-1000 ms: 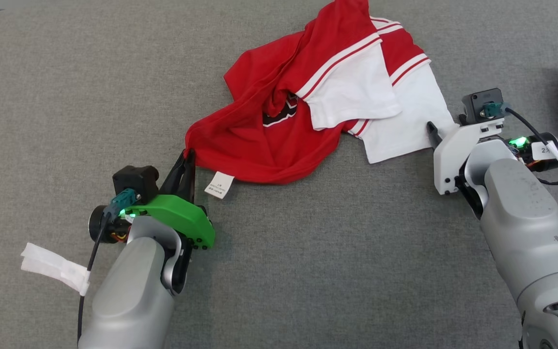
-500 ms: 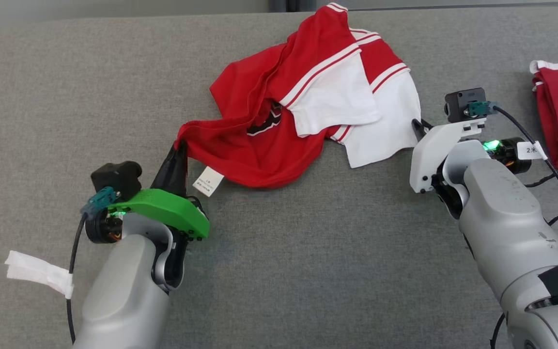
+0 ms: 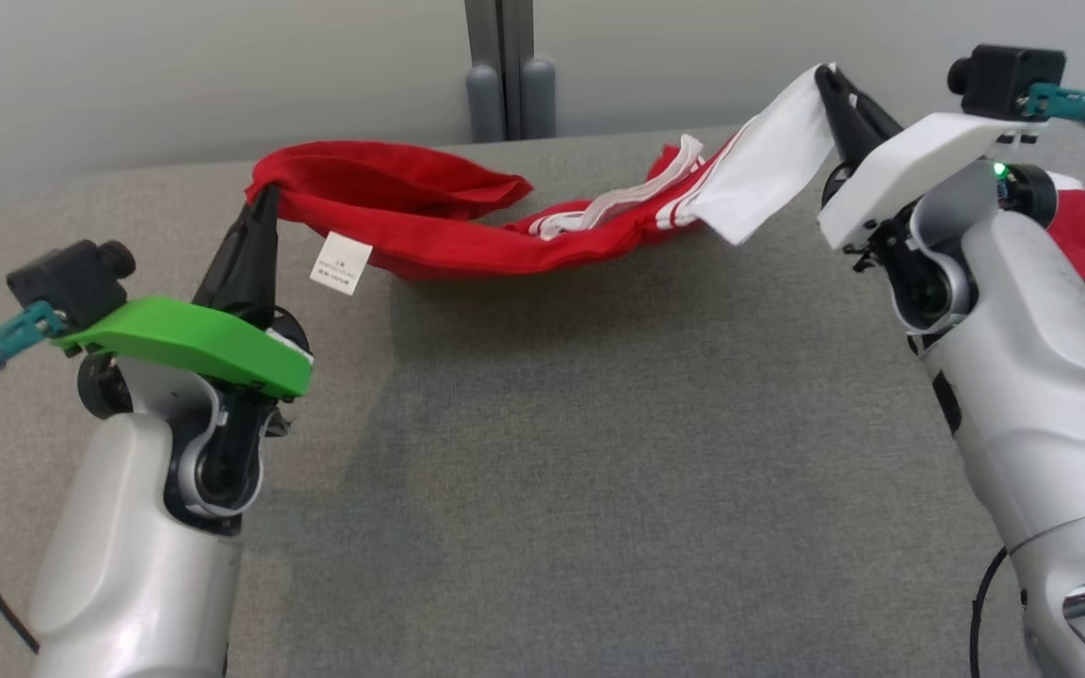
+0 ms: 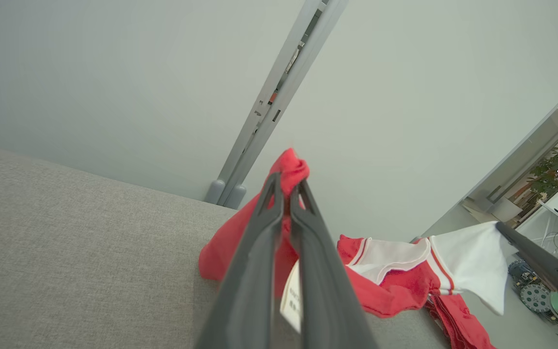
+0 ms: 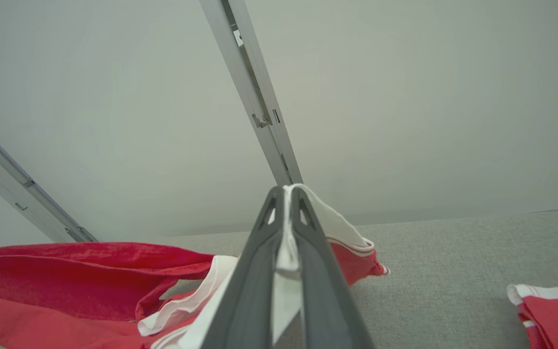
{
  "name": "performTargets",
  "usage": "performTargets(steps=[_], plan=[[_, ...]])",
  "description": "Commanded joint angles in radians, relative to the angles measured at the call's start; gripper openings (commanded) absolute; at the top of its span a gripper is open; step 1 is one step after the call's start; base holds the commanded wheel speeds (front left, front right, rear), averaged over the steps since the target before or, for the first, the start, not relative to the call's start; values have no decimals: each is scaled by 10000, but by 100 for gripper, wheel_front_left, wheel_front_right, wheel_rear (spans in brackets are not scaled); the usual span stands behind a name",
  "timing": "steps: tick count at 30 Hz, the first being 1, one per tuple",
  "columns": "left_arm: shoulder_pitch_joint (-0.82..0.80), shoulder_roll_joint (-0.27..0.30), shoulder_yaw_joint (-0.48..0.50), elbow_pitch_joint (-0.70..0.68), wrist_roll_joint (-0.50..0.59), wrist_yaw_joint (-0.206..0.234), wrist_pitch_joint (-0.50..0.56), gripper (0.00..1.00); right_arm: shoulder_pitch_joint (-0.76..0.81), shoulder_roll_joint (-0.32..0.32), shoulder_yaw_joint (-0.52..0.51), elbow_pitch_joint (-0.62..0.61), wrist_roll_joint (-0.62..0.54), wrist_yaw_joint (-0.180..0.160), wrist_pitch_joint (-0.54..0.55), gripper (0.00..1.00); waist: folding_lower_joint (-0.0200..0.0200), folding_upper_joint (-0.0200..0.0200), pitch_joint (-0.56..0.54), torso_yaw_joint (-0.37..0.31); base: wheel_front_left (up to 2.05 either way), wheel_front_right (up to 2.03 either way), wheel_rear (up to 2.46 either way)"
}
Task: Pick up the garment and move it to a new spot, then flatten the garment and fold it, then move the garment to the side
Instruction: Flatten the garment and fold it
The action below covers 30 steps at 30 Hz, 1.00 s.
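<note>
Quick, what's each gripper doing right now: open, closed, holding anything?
Left gripper: closed, holding the red end of the garment.
Right gripper: closed, holding the garment's white end.

The garment was soft, matt cloth in red and white, and its care label was a thin white printed tag. The table cover looked like coarse grey fabric, dull and slightly fuzzy. On the left gripper and right gripper the fingers were dark matt plastic, while the right forearm shell was smooth, pale and faintly glossy.
</note>
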Motion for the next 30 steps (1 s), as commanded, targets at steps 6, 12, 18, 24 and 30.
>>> performTargets(steps=[6, 12, 18, 24, 30], plan=[[287, 531, 498, -2630, -802, 625, 1311, 0, 558, -775, -567, -2527, 1021, -3, 771, 0, 0, 0, -1313, -690, 0, 0, 0], [229, 882, 826, -5530, -925, 1367, 2045, 0, 1146, -1028, -1622, -5313, 1087, -3, 1808, 0, 0, 0, -1543, -834, 0, 0, 0], [-217, 1247, 861, -7416, -838, 1980, 2872, 0, 1733, -599, -2936, -8108, 617, -2, 3308, 0, 0, 0, -1516, -907, 0, 0, 0], [-620, 1566, 634, -7315, -748, 2204, 3543, 0, 2164, 89, -3608, -9542, -87, -3, 4662, 0, 0, 0, -1123, -980, 0, 0, 0], [-1417, 1710, 253, -5721, -566, 1907, 3780, 0, 1733, 485, -3266, -8993, -896, -2, 4819, 0, 0, 0, 68, -1059, 0, 0, 0]])
